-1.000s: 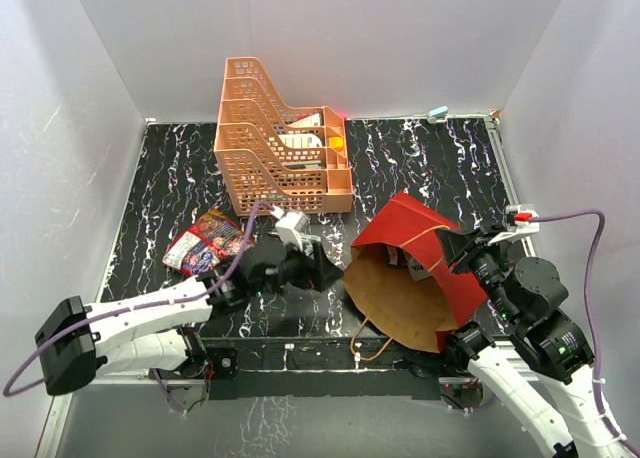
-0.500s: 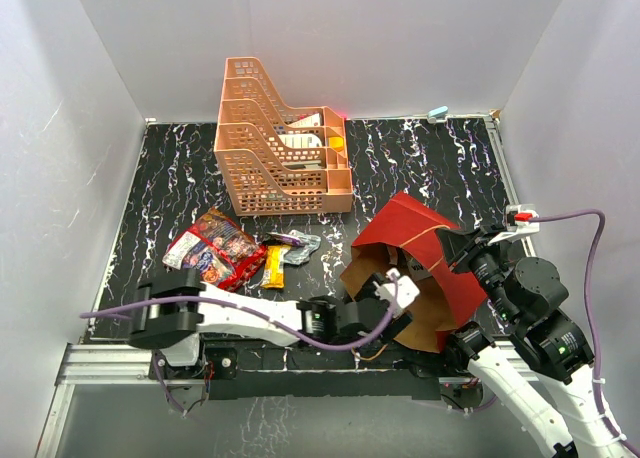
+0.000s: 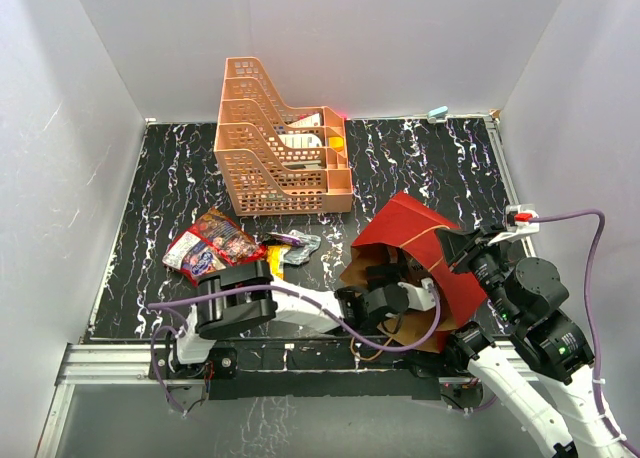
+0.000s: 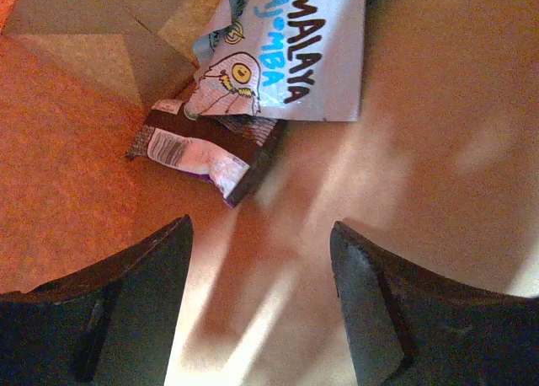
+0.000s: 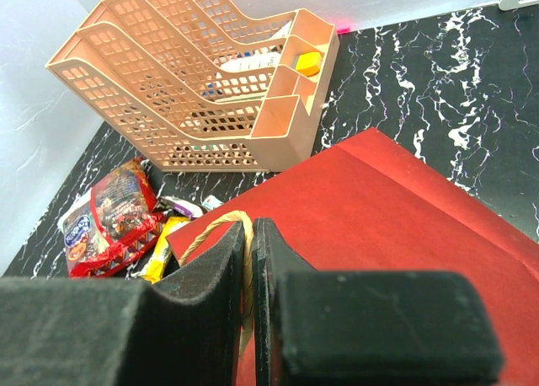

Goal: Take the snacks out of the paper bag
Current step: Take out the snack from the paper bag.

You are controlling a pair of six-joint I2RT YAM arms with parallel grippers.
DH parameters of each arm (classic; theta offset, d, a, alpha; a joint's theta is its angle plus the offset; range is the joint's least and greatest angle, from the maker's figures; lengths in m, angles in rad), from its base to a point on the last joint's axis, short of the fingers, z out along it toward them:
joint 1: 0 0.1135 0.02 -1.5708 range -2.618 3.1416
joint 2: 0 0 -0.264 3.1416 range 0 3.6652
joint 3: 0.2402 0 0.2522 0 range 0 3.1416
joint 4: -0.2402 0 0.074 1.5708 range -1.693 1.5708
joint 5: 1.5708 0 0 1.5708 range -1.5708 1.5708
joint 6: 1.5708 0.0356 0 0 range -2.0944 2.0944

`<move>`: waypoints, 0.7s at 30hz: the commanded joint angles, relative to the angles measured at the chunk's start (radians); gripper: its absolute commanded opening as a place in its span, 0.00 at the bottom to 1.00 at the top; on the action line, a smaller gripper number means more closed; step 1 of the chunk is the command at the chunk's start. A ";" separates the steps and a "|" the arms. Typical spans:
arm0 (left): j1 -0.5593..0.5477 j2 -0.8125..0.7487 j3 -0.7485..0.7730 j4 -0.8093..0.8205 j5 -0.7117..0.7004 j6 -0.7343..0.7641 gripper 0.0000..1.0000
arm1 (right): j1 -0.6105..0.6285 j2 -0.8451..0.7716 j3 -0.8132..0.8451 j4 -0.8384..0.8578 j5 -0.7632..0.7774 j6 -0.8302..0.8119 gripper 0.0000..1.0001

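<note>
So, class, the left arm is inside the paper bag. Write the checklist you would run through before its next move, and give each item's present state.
1. Open left gripper: ok, the jaws stand apart inside the paper bag.
2. Snack in sight: ok, a brown wrapper lies ahead, partly under the white packet.
3. Fingertips around the wrapper: not ok, it lies beyond them.
4. Bag held: ok, the right gripper is shut on the cord handle.
5. More snacks deeper in the bag: cannot tell.

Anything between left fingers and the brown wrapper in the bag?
No. Left wrist view shows only the bare bag between the fingers and the brown wrapper.
</note>
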 commanded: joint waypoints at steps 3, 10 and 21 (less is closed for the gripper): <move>0.061 0.058 0.082 0.048 0.000 0.088 0.66 | 0.003 -0.016 -0.001 0.058 -0.005 -0.018 0.09; 0.111 0.118 0.157 0.022 0.055 0.093 0.66 | 0.003 -0.014 -0.002 0.058 -0.010 -0.019 0.09; 0.160 0.203 0.258 -0.014 0.090 0.090 0.53 | 0.003 -0.010 -0.002 0.060 -0.012 -0.019 0.09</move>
